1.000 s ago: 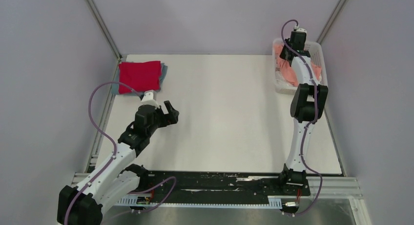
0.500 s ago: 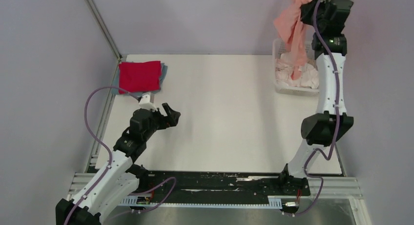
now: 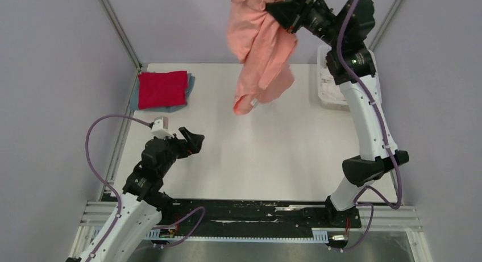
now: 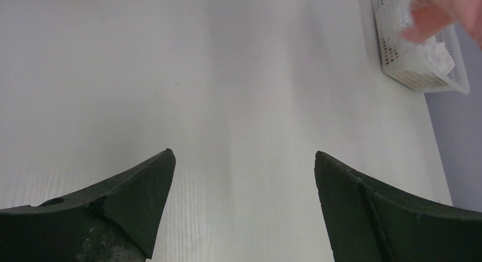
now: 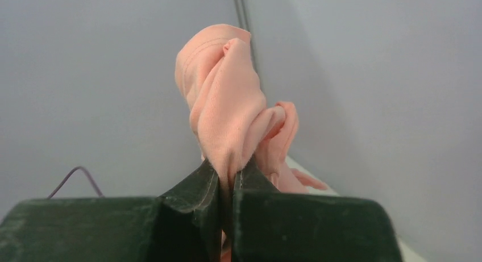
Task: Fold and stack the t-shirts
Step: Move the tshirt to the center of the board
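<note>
Step in hand: the right gripper is carrying the salmon-pink t-shirt high above the far part of the table, beside the white basket. I judge this to be fetching, before folding.
Right gripper grip: its fingers are pinching a bunched fold of pink cloth.
Left gripper: it is hovering low over the near-left table, jaws spread wide, holding nothing.
Stack: the red t-shirt is lying folded on the grey-blue t-shirt in the far-left corner.
Next move: it is calling for lowering the shirt and spreading it flat mid-table, probably with the left gripper taking a second edge.
Surface and room: a white matte tabletop is sitting between plain grey walls.
</note>
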